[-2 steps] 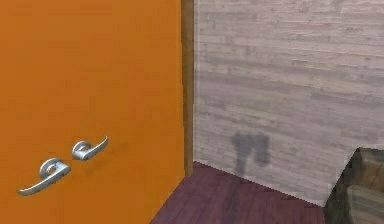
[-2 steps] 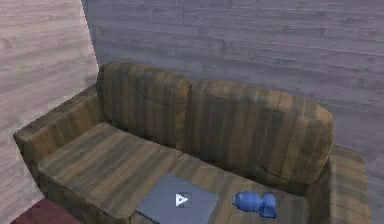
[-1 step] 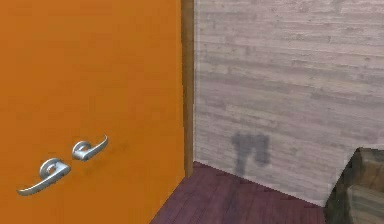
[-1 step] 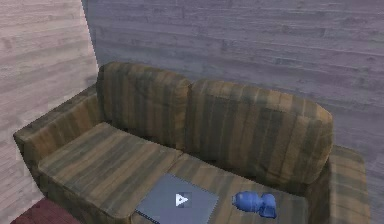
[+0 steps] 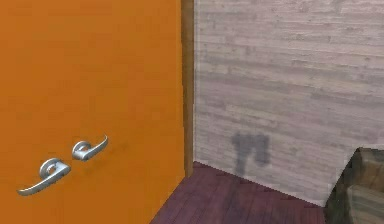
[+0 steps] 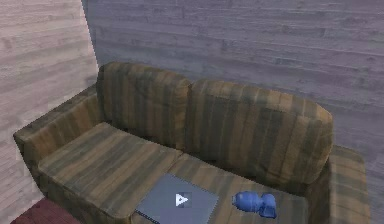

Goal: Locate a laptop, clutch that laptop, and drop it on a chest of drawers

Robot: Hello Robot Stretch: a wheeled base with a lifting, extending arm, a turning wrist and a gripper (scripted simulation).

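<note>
Grey and slim, lid down: laptop (image 6: 178, 200), flat on the right-hand seat cushion of the sofa (image 6: 200, 120), nearest of all at the arm side view's lower edge. Just beside it toward that view's right, parted by a strip of cushion: small blue rounded thing (image 6: 255, 203), lying on its side. Probably set down flat on soft upholstery, so steady and unlikely to slide, yet low and close to the blue thing, hence little spare room on that side for a reach. Behind both, striped olive-brown backrest, then pale plank wall (image 6: 230, 40).

State of the jaws: cannot tell.

From the arm side view: the task's thing and its seat. From the forward view instead: orange door (image 5: 90, 80) close ahead, with two silver lever handles (image 5: 88, 149) low on it; farther off, dark purple floor (image 5: 240, 200); at the lower right corner a brown striped edge (image 5: 362, 190), perhaps the sofa's arm.
</note>
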